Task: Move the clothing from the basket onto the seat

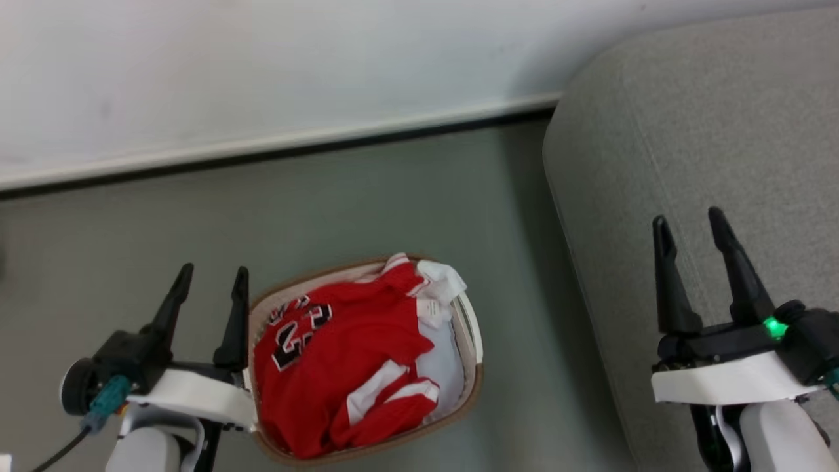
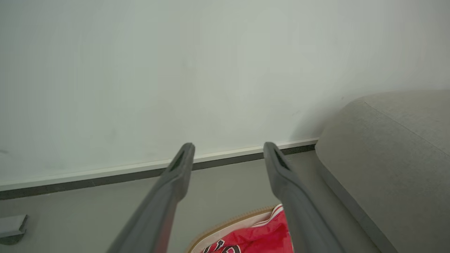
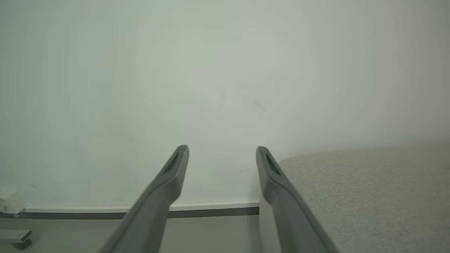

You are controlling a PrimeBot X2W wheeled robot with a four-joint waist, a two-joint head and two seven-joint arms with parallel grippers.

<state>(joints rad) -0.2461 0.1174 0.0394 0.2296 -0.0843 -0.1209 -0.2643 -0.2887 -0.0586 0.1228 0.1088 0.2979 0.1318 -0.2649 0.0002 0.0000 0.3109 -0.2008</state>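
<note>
Pale wall [image 1: 262, 65] meets grey-green floor [image 1: 393, 196] at white skirting [image 1: 262, 143].

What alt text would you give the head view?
A bright red sports jersey with black-and-white numerals lies crumpled in a cream-white oval plastic laundry basket on the grey floor, left of a large grey fabric sofa. The left pincer is open beside the basket; the right pincer is open over the sofa.

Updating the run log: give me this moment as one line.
stage: pre-grasp | jersey: in basket | sofa: right of basket | left gripper: open, left of basket | right gripper: open, over sofa
</note>
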